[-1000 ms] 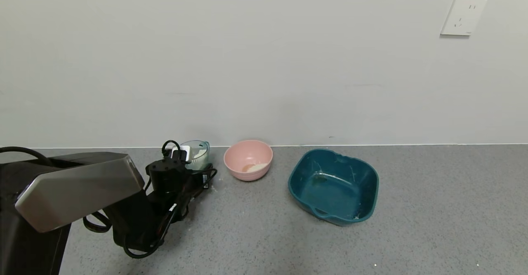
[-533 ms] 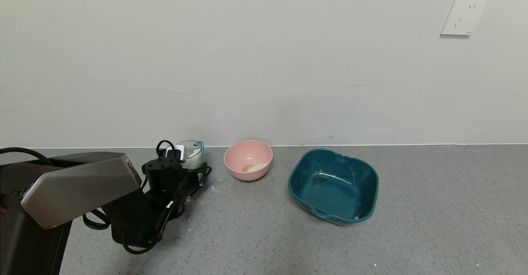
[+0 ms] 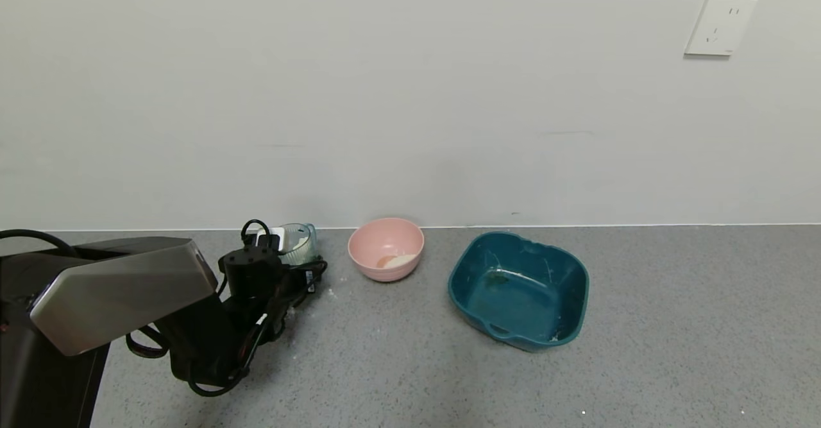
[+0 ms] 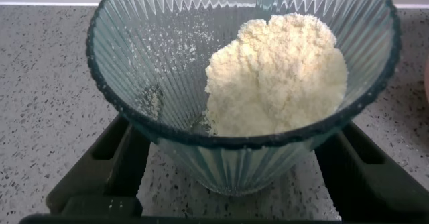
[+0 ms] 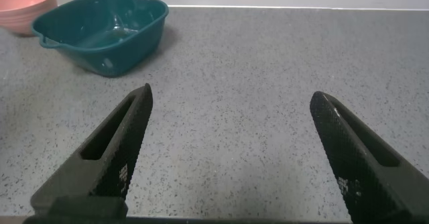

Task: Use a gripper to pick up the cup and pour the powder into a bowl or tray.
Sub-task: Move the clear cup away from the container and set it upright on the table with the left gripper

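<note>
My left gripper [image 3: 290, 258] is at the far left of the counter, close to the wall, open around the ribbed pale blue-green cup [image 3: 299, 240]. In the left wrist view the cup [image 4: 167, 70] sits between the two black fingers [image 4: 114, 163], standing upright on the counter. A heap of white powder [image 4: 275, 70] lies inside it. The pale pink bowl [image 3: 386, 248] stands just to the right of the cup, apart from it, with a pale brownish patch in its bottom. My right gripper [image 5: 228, 150] is open and empty over bare counter, out of the head view.
A dark teal squarish tub [image 3: 518, 290] stands right of the bowl; it also shows in the right wrist view [image 5: 100, 29] beside the bowl [image 5: 23, 6]. The wall runs close behind them. Specks of spilled powder lie on the grey counter [image 3: 673, 325].
My left gripper and the cup have shifted a little to the left, away from the pink bowl. The bowl and tub have not moved.
</note>
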You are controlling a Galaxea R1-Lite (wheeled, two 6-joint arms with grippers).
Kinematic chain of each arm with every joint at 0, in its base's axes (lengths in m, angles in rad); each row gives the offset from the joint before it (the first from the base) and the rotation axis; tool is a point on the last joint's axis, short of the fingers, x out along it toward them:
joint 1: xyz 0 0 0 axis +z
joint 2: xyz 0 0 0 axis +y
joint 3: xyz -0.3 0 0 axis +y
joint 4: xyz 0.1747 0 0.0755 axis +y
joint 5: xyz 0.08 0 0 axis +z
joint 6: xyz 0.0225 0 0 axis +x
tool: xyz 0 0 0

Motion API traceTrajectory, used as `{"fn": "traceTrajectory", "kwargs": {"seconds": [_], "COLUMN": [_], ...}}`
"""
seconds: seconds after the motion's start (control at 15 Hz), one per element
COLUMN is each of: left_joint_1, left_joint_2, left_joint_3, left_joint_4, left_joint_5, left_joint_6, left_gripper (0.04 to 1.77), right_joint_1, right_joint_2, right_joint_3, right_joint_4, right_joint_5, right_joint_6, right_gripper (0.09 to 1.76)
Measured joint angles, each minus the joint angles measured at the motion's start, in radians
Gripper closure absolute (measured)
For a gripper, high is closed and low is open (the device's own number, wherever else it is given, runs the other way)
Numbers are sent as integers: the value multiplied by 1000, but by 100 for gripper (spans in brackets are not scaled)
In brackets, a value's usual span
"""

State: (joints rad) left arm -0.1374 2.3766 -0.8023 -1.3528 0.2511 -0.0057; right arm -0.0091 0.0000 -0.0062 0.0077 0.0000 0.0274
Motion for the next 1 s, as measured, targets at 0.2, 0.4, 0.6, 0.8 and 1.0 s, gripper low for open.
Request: {"fn": "traceTrajectory", "kwargs": {"seconds": [0.2, 0.4, 0.6, 0.8, 1.0], "left_joint_1": [-1, -2, -8, -35, -46], "left_joint_2": [-7, -39, -112, -214, -344], "left_joint_3": [8, 26, 61, 121, 161], "left_joint_4": [5, 66, 131, 151, 247], "left_joint_5": [0, -3, -6, -8, -8], "left_joint_6": [0, 0, 0, 2, 7], "left_gripper": [22, 18, 15, 14, 12], "right_joint_1": [0, 0, 0, 0, 0], "right_joint_2": [0, 0, 0, 0, 0], "right_joint_3": [0, 0, 0, 0, 0], "right_joint_4": [0, 0, 0, 0, 0], "right_joint_5": [0, 0, 0, 0, 0], "right_joint_6": [0, 0, 0, 0, 0], "right_gripper": [14, 14, 14, 14, 14]}}
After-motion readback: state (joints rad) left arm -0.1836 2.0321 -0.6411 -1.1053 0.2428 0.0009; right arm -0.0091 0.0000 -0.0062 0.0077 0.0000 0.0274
